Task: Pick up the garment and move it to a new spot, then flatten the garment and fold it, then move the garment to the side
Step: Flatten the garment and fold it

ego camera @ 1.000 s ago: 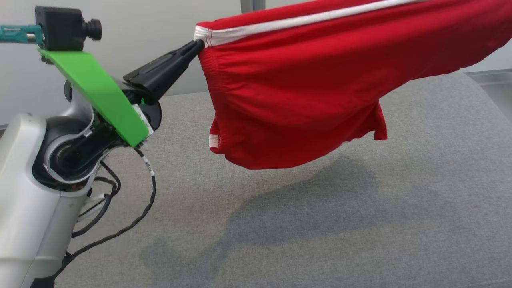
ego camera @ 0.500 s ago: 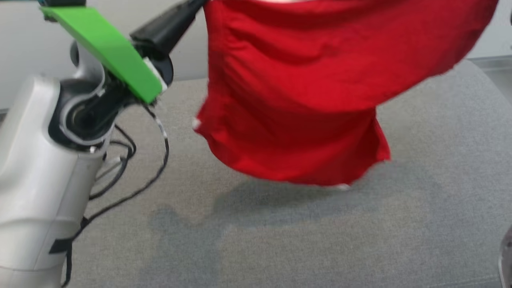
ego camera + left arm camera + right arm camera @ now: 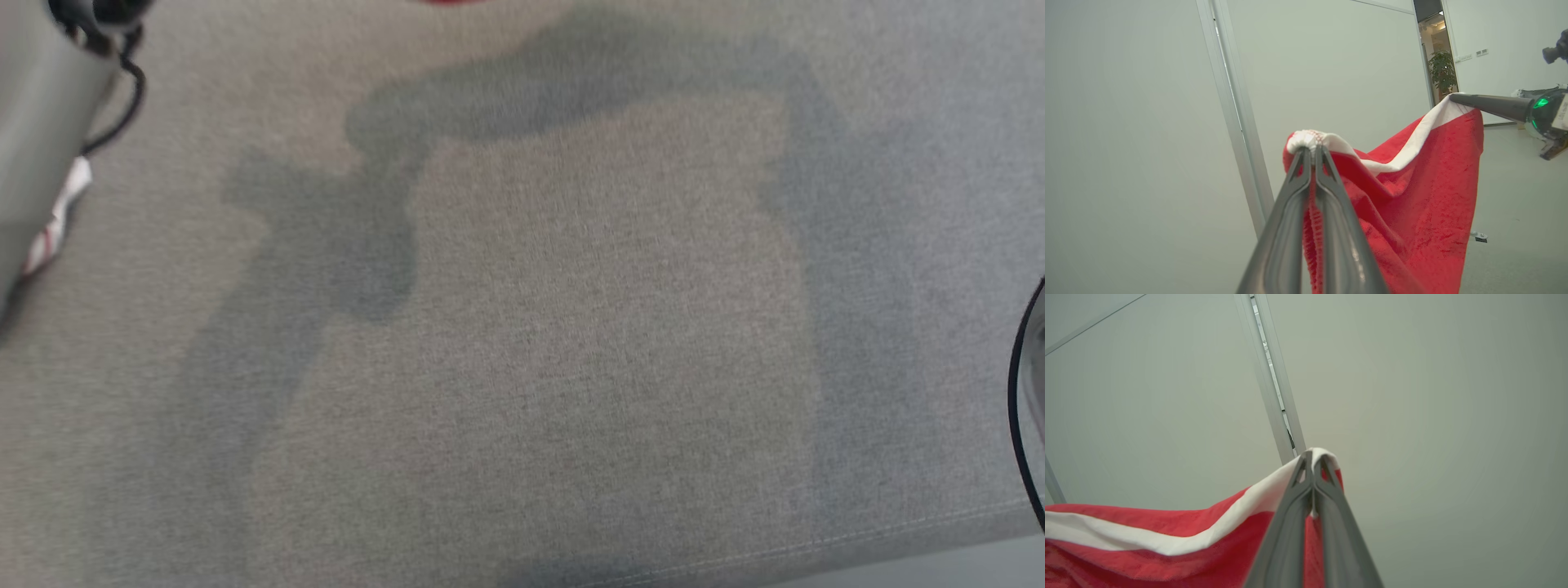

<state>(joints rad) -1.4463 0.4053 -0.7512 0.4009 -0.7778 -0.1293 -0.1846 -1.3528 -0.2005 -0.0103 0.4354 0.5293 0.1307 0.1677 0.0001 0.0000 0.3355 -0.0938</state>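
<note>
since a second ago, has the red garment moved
Yes, upward. The head camera shifted too, but against the grey cushion the garment has climbed to the view's top edge.

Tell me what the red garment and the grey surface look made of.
The garment: soft knit fabric, probably jersey, matte; it drapes in loose folds and shows a fuzzy nap. The grey surface: woven upholstery-like cloth, matte; fine heathered texture, with a stitched seam near its edge.

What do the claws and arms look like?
The left claw and right claw each have two long, tapering dark grey fingers. A green light glows at the right claw's base beside a white label. A black cable hangs by the pale forearm.
</note>
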